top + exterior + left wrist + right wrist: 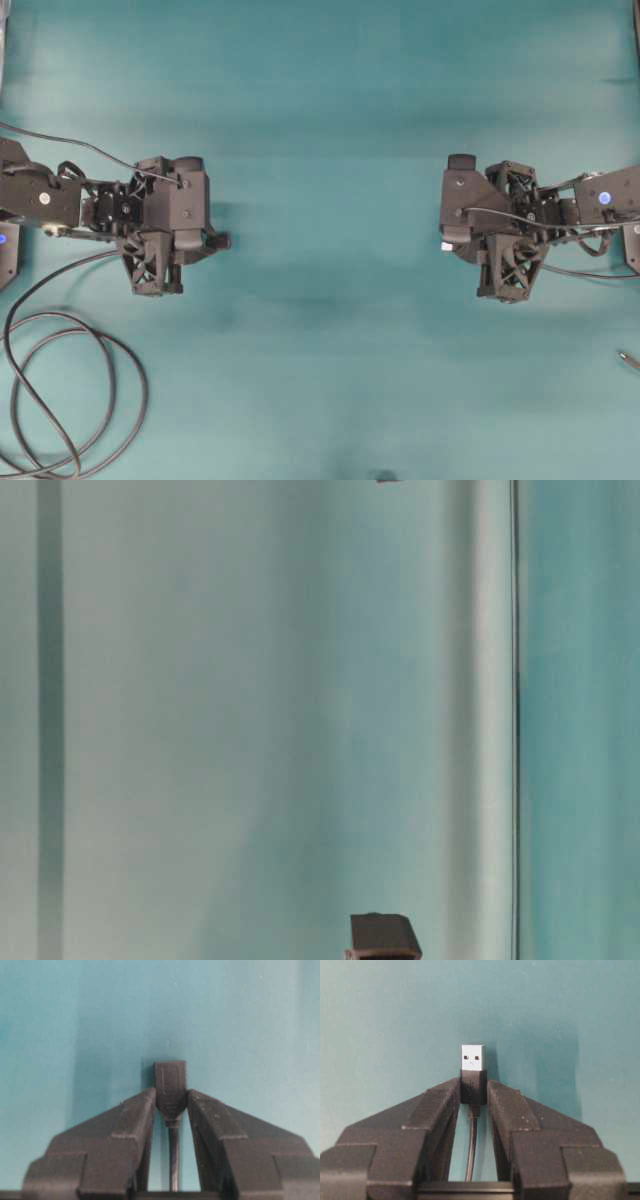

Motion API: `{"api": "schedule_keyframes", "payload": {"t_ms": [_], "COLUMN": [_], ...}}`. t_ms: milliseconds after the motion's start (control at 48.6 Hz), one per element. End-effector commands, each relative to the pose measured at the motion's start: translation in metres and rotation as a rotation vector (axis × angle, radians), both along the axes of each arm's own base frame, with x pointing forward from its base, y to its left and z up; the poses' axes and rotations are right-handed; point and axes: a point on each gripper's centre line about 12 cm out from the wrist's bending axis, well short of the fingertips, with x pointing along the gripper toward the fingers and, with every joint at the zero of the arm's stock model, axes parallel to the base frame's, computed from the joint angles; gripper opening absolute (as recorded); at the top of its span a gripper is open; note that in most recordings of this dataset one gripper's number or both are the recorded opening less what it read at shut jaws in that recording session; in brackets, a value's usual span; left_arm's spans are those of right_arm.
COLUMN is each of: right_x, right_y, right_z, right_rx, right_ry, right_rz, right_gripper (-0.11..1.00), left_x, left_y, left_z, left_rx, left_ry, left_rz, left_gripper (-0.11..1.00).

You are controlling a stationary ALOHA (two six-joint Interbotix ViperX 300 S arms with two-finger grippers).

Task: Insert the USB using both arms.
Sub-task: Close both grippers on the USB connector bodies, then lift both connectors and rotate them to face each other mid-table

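Fingers of the right gripper, black and wedge-shaped, fill the bottom of the right wrist view and pinch the dark collar of the small silver-metal USB plug from both sides. The plug's rectangular metal end sticks out past the fingertips, its two small square holes showing, and its thin black cable runs back between the fingers. Beyond it lies only the teal table surface.

In the left wrist view, the left gripper is pressed in on the all-dark rounded socket end of a thicker black cable. Both fingertips touch the socket's tapered neck, and its blunt head juts forward past them.

From overhead, the two black lattice-framed grippers face each other across the middle of the table, well apart, the left one on the left and the right one on the right. The socket shows as a small dark stub at the left gripper's tip, and the plug as a small pale spot at the right gripper's tip. The thicker cable lies in loose loops near the lower left corner.

The table-level view shows only blurred teal and a small dark block at its lower edge, which cannot be identified.
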Motion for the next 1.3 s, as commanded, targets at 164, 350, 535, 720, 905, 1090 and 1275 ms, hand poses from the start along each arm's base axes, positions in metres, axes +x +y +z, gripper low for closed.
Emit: {"api": "schedule_keyframes", "payload": {"t_ms": [164, 350, 535, 720, 905, 1090, 1275], "right_x": [0.005, 0.005, 0.0, -0.011, -0.018, -0.024, -0.026], "right_y": [0.001, 0.001, 0.0, -0.003, -0.006, -0.006, -0.004], "right_z": [0.002, 0.011, 0.029, 0.048, 0.068, 0.083, 0.09], "right_rx": [-0.001, -0.001, -0.019, -0.06, -0.083, -0.131, -0.215], "right_ry": [-0.014, -0.034, -0.069, -0.062, -0.089, -0.139, -0.15], "right_rz": [0.006, 0.008, 0.027, 0.055, 0.06, 0.1, 0.18], "right_gripper": [0.26, 0.26, 0.25, 0.25, 0.25, 0.25, 0.25], "left_x": [0.007, 0.01, 0.009, 0.011, 0.024, 0.031, 0.031], "left_y": [-0.002, -0.007, -0.012, -0.017, -0.017, -0.016, -0.024], "left_z": [0.006, 0.016, 0.035, 0.053, 0.074, 0.082, 0.085], "left_rx": [0.013, 0.01, 0.008, 0.005, -0.094, -0.299, -0.469], "left_ry": [-0.038, -0.06, -0.077, -0.108, -0.216, -0.296, -0.362], "left_rz": [-0.025, -0.039, -0.053, -0.064, 0.049, 0.267, 0.387], "left_gripper": [0.19, 0.19, 0.19, 0.19, 0.19, 0.19, 0.19]}}
